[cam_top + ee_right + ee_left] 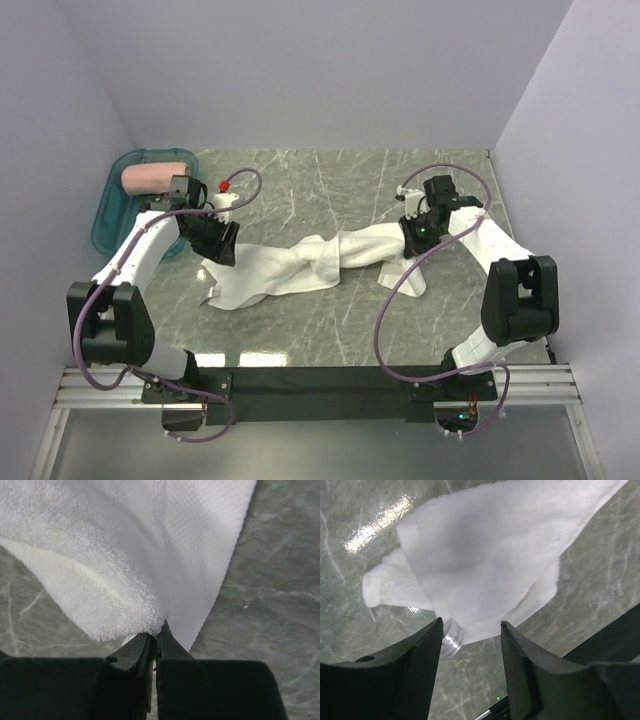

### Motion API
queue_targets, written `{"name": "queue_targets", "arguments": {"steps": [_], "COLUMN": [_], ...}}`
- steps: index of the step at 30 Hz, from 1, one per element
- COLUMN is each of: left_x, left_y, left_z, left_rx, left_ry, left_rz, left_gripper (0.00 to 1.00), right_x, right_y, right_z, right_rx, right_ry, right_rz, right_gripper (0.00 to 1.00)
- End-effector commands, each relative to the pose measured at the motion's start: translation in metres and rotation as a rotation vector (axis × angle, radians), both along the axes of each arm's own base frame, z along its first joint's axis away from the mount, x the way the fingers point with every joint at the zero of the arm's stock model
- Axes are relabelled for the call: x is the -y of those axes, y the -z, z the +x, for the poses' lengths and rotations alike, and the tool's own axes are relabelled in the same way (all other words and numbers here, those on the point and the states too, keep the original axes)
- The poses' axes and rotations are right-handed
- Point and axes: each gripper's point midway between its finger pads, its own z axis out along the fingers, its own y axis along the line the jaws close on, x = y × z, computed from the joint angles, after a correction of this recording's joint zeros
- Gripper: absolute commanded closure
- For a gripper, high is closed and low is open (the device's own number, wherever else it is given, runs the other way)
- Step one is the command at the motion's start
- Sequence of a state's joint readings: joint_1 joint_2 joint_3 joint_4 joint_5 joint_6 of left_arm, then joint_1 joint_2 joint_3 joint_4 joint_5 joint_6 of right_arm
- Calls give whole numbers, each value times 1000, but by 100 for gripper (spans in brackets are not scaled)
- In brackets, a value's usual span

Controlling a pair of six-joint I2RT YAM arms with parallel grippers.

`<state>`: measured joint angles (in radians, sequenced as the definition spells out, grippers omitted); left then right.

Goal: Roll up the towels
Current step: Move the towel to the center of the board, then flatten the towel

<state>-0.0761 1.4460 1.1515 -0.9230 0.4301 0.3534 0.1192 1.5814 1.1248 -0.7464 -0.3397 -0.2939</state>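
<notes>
The white towel [300, 262] lies stretched and twisted across the middle of the marble table. My left gripper [222, 248] hovers at its left end. In the left wrist view that gripper [470, 625] stands open, and the edge of the white towel [485, 555] just reaches in between the fingertips [437, 627]. My right gripper [413, 232] is at the right end of the cloth. In the right wrist view it [161, 630] is shut on a bunched corner of the white towel [125, 555]. A salmon-pink towel [155, 177] lies rolled in the tray.
A teal translucent tray [110, 215] sits at the far left against the wall. White walls close the table on three sides. A small shiny label shows beside my left finger, on the towel's edge. Purple cables loop off both arms.
</notes>
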Motion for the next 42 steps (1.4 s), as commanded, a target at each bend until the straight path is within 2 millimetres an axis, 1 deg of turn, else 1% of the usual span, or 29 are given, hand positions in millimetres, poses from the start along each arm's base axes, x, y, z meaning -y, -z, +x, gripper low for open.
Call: {"name": "queue_targets", "arguments": {"steps": [1,3,5,6,7,9,10,12,14,15,16,17,18,19,20,22,23,24,26,27,29,30,31,35,36,39,40,41,42], "left_x": [-12,-14,-15,-16,-16,-13,-12,-9,-7,-7,-7,-6,-7,-6,-5,-2,3,5,9,12,16,18,19,22,22,23,23,24,24], "left_y": [19,30,37,40,43,50,51,52,51,52,52,53,54,53,53,54,55,57,62,63,68,69,71,82,84,90,90,93,94], "left_z": [8,5,2,3,3,5,6,12,13,12,7,3,-1,-5,-11,-18,-23,-25,-25,-21,-19,-15,-14,-16,-15,-15,-13,-13,-13], "left_rx": [2,-19,-29,-31,-41,-72,-77,-81,-92,-99,-120,-133,-140,-148,-158,-179,-201,-215,-237,-239,-263,-259,-264,-300,-303,-318,-319,-331,-334], "left_ry": [48,65,67,61,57,53,47,33,30,29,33,37,46,51,53,52,47,41,22,-2,-37,-44,-51,-85,-91,-100,-101,-105,-105], "left_rz": [76,87,97,104,104,90,85,68,60,59,56,54,54,49,41,19,-4,-13,-37,-52,-67,-82,-87,-98,-98,-94,-93,-90,-88], "left_gripper": [45,46,46,46,46,48,48,48,45,43,42,41,39,38,37,35,34,34,33,33,34,34,34,36,38,41,41,41,41], "right_x": [31,38,47,50,53,57,58,54,51,40,34,29,20,17,17,21,21,20,10,5,-15,-24,-38,-73,-80,-98,-103,-106,-112], "right_y": [-9,-20,-20,-30,-23,-25,-17,-10,-10,-9,-15,-15,-17,-23,-23,-31,-36,-45,-66,-82,-87,-97,-88,-80,-81,-69,-56,-56,-44], "right_z": [28,46,61,74,79,90,91,85,76,66,57,38,27,17,0,-11,-10,-4,11,23,33,42,45,60,64,77,80,85,84], "right_rx": [114,154,152,182,161,165,146,113,104,85,81,29,15,5,-45,-27,2,44,130,167,162,173,136,105,101,74,41,37,-7], "right_ry": [85,119,181,204,235,264,267,244,195,117,67,20,-59,-100,-136,-198,-208,-210,-199,-166,-178,-168,-186,-178,-155,-120,-112,-107,-102], "right_rz": [-132,-147,-175,-178,-185,-196,-203,-187,-177,-124,-98,-71,-34,-16,-12,-27,-32,-30,14,42,88,108,122,170,186,200,192,193,198], "right_gripper": [100,100,100,100,100,100,100,100,100,96,92,83,81,77,70,62,51,43,29,27,27,27,27,29,29,29,30,30,30]}}
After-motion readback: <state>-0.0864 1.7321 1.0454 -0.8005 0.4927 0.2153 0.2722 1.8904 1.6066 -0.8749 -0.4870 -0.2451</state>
